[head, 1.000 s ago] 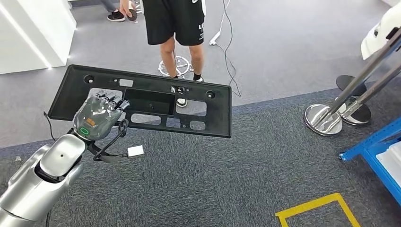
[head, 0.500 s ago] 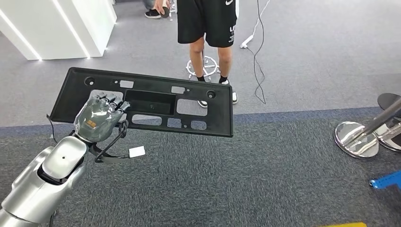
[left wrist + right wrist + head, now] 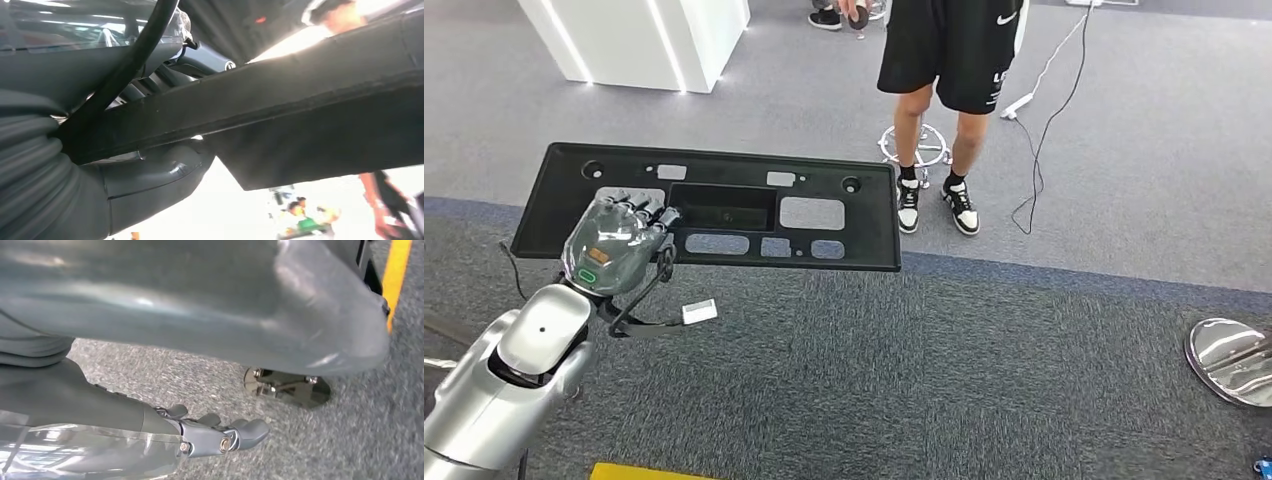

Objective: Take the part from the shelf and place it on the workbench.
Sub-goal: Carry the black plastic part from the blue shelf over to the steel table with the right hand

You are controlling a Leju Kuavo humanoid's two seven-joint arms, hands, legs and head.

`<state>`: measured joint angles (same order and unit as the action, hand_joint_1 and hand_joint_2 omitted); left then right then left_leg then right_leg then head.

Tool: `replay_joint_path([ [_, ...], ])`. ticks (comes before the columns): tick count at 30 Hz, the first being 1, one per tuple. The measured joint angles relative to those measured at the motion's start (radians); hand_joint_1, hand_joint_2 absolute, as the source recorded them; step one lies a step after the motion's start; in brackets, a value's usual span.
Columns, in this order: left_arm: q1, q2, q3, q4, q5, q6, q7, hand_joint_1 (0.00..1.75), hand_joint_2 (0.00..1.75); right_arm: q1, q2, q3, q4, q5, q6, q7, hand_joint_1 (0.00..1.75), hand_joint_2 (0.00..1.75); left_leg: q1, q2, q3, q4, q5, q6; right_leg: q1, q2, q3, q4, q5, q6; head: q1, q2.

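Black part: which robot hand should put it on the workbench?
Probably the left hand. It already holds the black part by its near-left area, carrying it flat above the carpet. The right hand hangs low near the floor, its fingers holding nothing.

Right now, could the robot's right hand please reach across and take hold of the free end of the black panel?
Probably not without first lifting. The right hand hangs low over the carpet, fingers loosely curled on nothing, while the black panel is held up in front by the left hand. Nothing blocks the panel's free end.
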<state>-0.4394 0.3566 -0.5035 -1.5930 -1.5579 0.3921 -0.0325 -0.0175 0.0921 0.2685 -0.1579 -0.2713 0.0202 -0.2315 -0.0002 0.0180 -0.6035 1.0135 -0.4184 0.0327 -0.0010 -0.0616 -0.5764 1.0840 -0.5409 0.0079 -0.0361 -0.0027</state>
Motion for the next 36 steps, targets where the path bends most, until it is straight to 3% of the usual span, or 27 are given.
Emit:
replay_joint_path([
  [2, 0.001, 0.000, 0.003, 0.000, 0.001, 0.001, -0.001, 1.75, 1.75, 0.003, 0.001, 0.000, 0.000, 0.000, -0.001, 0.000, 0.00, 0.00, 0.000, -0.021, -0.001, -0.001, 0.001, 0.007, -0.004, 0.048, -0.064, 0.130, -0.063, 0.001, 0.000, 0.000],
  [3, 0.003, 0.000, 0.003, 0.000, 0.001, 0.001, -0.001, 1.75, 1.75, 0.004, 0.002, 0.000, 0.000, 0.000, -0.001, 0.000, 0.00, 0.00, 0.000, -0.034, -0.001, 0.000, 0.001, 0.008, -0.004, 0.055, -0.097, 0.191, -0.083, 0.002, 0.000, 0.000],
  [4, 0.006, -0.001, 0.003, 0.001, 0.001, 0.001, -0.001, 1.75, 1.75, 0.004, 0.002, 0.000, 0.000, 0.000, -0.001, 0.000, 0.00, 0.00, 0.000, -0.048, -0.002, 0.001, 0.001, 0.008, -0.004, 0.057, -0.117, 0.221, -0.083, 0.003, 0.000, 0.000],
  [5, 0.008, -0.001, 0.003, 0.001, 0.001, 0.001, -0.002, 1.75, 1.75, 0.004, 0.003, 0.000, 0.000, 0.000, -0.001, 0.001, 0.00, 0.00, 0.000, -0.063, -0.001, 0.003, 0.001, 0.008, -0.005, 0.059, -0.119, 0.214, -0.062, 0.002, 0.000, 0.000],
  [6, 0.009, -0.002, 0.003, 0.001, 0.002, 0.001, -0.002, 1.75, 1.75, 0.004, 0.003, 0.000, 0.000, 0.000, -0.002, 0.001, 0.00, 0.00, 0.000, -0.078, -0.001, 0.005, 0.000, 0.006, -0.006, 0.064, -0.103, 0.168, -0.025, 0.001, 0.000, 0.000],
  [8, 0.011, -0.001, 0.007, 0.001, 0.004, 0.003, -0.003, 1.75, 1.75, 0.006, 0.003, 0.000, 0.000, 0.000, -0.006, 0.001, 0.00, 0.00, 0.000, -0.105, -0.003, 0.012, -0.004, 0.001, -0.010, 0.103, -0.047, 0.034, 0.047, -0.003, 0.000, 0.000],
  [10, 0.029, 0.005, 0.021, -0.003, 0.012, 0.010, -0.006, 1.75, 1.75, 0.006, 0.011, -0.001, 0.000, -0.001, -0.023, 0.001, 0.00, 0.00, 0.000, -0.126, -0.010, 0.016, -0.006, -0.010, -0.013, 0.134, -0.015, -0.040, 0.070, -0.006, 0.000, 0.000],
  [12, 0.074, 0.024, 0.055, -0.018, 0.024, 0.028, -0.019, 1.75, 1.75, 0.003, 0.027, -0.001, 0.000, 0.003, -0.053, 0.001, 0.00, 0.00, 0.003, -0.143, -0.013, 0.014, -0.004, -0.024, -0.011, 0.125, -0.010, -0.050, 0.068, -0.011, 0.000, 0.000],
  [13, 0.103, 0.035, 0.078, -0.028, 0.029, 0.038, -0.029, 1.75, 1.75, 0.001, 0.038, -0.001, 0.000, 0.007, -0.067, 0.001, 0.00, 0.00, 0.005, -0.137, -0.014, 0.018, -0.008, -0.030, -0.010, 0.117, -0.006, -0.056, 0.069, -0.016, 0.000, 0.000],
  [15, 0.148, 0.054, 0.128, -0.046, 0.036, 0.053, -0.048, 1.75, 1.75, 0.001, 0.057, 0.000, 0.000, 0.017, -0.083, 0.002, 0.00, 0.00, 0.005, -0.094, -0.033, 0.062, -0.036, -0.041, -0.011, 0.095, 0.004, -0.068, 0.072, -0.028, 0.000, 0.000],
  [17, 0.177, 0.062, 0.176, -0.058, 0.040, 0.057, -0.066, 1.75, 1.75, 0.002, 0.071, 0.002, 0.000, 0.024, -0.090, 0.003, 0.00, 0.00, 0.007, -0.046, -0.089, 0.179, -0.094, -0.052, -0.008, 0.067, 0.010, -0.072, 0.069, -0.037, 0.000, 0.000],
  [18, 0.191, 0.062, 0.195, -0.063, 0.039, 0.056, -0.074, 1.75, 1.75, 0.002, 0.075, 0.003, 0.000, 0.027, -0.091, 0.003, 0.00, 0.00, 0.009, -0.037, -0.120, 0.241, -0.118, -0.057, -0.007, 0.052, 0.012, -0.072, 0.066, -0.039, 0.000, 0.000],
  [19, 0.206, 0.062, 0.212, -0.066, 0.039, 0.053, -0.081, 1.75, 1.75, 0.001, 0.076, 0.003, 0.000, 0.028, -0.091, 0.004, 0.00, 0.00, 0.012, -0.032, -0.141, 0.281, -0.126, -0.061, -0.007, 0.037, 0.014, -0.071, 0.063, -0.040, 0.000, 0.000],
  [20, 0.220, 0.063, 0.226, -0.068, 0.037, 0.050, -0.087, 1.75, 1.75, 0.000, 0.077, 0.004, 0.000, 0.030, -0.091, 0.004, 0.00, 0.00, 0.015, -0.028, -0.144, 0.285, -0.116, -0.064, -0.006, 0.023, 0.016, -0.071, 0.060, -0.040, 0.000, 0.000],
  [21, 0.231, 0.063, 0.238, -0.070, 0.037, 0.048, -0.091, 1.75, 1.75, -0.001, 0.078, 0.005, 0.000, 0.031, -0.091, 0.004, 0.00, 0.00, 0.017, -0.023, -0.126, 0.249, -0.090, -0.066, -0.006, 0.010, 0.018, -0.070, 0.057, -0.039, 0.000, 0.000],
  [23, 0.242, 0.065, 0.260, -0.076, 0.036, 0.046, -0.093, 1.75, 1.75, -0.002, 0.081, 0.008, 0.000, 0.033, -0.090, 0.004, 0.00, 0.00, 0.015, 0.012, -0.056, 0.114, -0.029, -0.065, -0.004, -0.015, 0.025, -0.068, 0.049, -0.033, 0.000, 0.000],
  [25, 0.244, 0.066, 0.280, -0.081, 0.037, 0.045, -0.094, 1.75, 1.75, -0.005, 0.085, 0.009, 0.000, 0.035, -0.089, 0.004, 0.00, 0.00, 0.007, 0.037, -0.011, 0.028, -0.006, -0.056, 0.001, -0.036, 0.030, -0.066, 0.042, -0.024, 0.000, 0.000],
  [26, 0.245, 0.067, 0.290, -0.082, 0.037, 0.045, -0.097, 1.75, 1.75, -0.007, 0.086, 0.010, 0.000, 0.035, -0.087, 0.004, 0.00, 0.00, 0.003, 0.037, -0.008, 0.019, -0.009, -0.050, 0.003, -0.045, 0.033, -0.066, 0.039, -0.019, 0.000, 0.000],
  [28, 0.248, 0.070, 0.304, -0.084, 0.039, 0.048, -0.106, 1.75, 1.75, -0.012, 0.089, 0.011, -0.001, 0.036, -0.083, 0.004, 0.00, 0.00, 0.005, 0.013, -0.008, 0.013, -0.005, -0.037, 0.003, -0.057, 0.038, -0.066, 0.034, -0.010, 0.000, 0.000],
  [30, 0.249, 0.071, 0.315, -0.088, 0.042, 0.056, -0.115, 1.75, 1.75, -0.015, 0.090, 0.014, -0.003, 0.036, -0.081, 0.004, 0.00, 0.00, 0.010, -0.008, -0.004, 0.004, -0.001, -0.024, 0.000, -0.024, 0.026, -0.031, 0.008, -0.002, 0.000, 0.000],
  [32, 0.247, 0.070, 0.322, -0.091, 0.045, 0.064, -0.120, 1.75, 1.75, -0.016, 0.091, 0.017, -0.003, 0.037, -0.080, 0.004, 0.00, 0.00, 0.011, -0.026, -0.003, 0.000, 0.001, -0.013, -0.004, 0.031, -0.030, 0.085, -0.053, 0.000, 0.000, 0.000],
  [34, 0.246, 0.067, 0.324, -0.091, 0.045, 0.067, -0.123, 1.75, 1.75, -0.016, 0.091, 0.018, -0.003, 0.036, -0.081, 0.005, 0.00, 0.00, 0.009, -0.049, -0.003, 0.001, 0.000, -0.010, -0.004, 0.051, -0.097, 0.206, -0.095, -0.002, 0.000, 0.000],
  [35, 0.246, 0.065, 0.324, -0.091, 0.045, 0.068, -0.123, 1.75, 1.75, -0.016, 0.090, 0.018, -0.003, 0.036, -0.081, 0.007, 0.00, 0.00, 0.009, -0.062, -0.003, 0.002, 0.000, -0.010, -0.003, 0.054, -0.111, 0.223, -0.087, -0.004, 0.000, 0.000],
  [36, 0.247, 0.064, 0.324, -0.091, 0.045, 0.068, -0.124, 1.75, 1.75, -0.016, 0.090, 0.018, -0.003, 0.036, -0.081, 0.008, 0.00, 0.00, 0.008, -0.076, -0.003, 0.003, 0.000, -0.010, -0.003, 0.057, -0.106, 0.201, -0.060, -0.006, 0.000, 0.000],
])
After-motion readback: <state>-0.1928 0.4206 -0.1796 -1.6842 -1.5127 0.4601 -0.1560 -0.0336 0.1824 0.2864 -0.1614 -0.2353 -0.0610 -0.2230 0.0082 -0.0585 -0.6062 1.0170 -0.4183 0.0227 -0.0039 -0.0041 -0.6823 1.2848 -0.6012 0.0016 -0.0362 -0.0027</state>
